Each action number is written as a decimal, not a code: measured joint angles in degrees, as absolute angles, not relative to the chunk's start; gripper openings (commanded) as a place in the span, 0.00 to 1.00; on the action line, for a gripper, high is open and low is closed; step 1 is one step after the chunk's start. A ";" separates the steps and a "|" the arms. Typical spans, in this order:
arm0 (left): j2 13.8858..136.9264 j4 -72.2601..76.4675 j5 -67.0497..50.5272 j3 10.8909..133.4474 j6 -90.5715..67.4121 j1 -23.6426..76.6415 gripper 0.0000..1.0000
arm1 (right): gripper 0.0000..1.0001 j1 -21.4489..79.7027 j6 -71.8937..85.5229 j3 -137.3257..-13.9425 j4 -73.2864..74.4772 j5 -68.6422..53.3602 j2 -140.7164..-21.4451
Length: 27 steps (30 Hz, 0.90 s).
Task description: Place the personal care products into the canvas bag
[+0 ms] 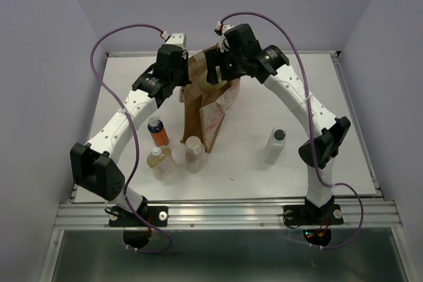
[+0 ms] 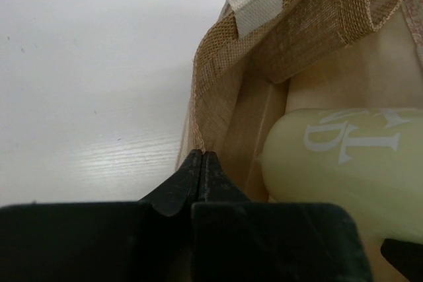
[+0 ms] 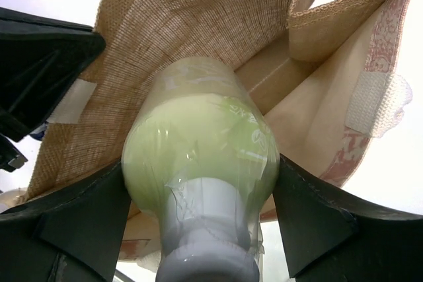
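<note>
The tall brown canvas bag stands mid-table, mouth open. My left gripper is shut on its left rim, and in the left wrist view the woven edge is pinched between the jaws. My right gripper is shut on the yellow-green bottle, held cap towards the wrist, over the bag's mouth. This bottle also shows in the left wrist view. On the table stand the orange bottle, amber bottle, beige bottle and translucent white bottle.
The orange, amber and beige bottles stand close together just left of and in front of the bag. The translucent bottle stands alone at the right, near my right arm's elbow. A raised rail runs along the table's near edge.
</note>
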State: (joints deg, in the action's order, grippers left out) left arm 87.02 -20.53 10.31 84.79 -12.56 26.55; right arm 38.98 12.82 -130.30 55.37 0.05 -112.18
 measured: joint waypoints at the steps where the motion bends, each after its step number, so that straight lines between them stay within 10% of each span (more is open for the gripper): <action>1: 87.15 -20.36 10.28 84.79 -12.82 26.52 0.00 | 0.01 38.92 12.60 -130.28 55.46 0.23 -112.27; 27: 86.35 -14.35 5.61 81.43 -12.51 26.26 0.00 | 0.01 40.16 7.75 -134.85 62.76 -12.56 -131.50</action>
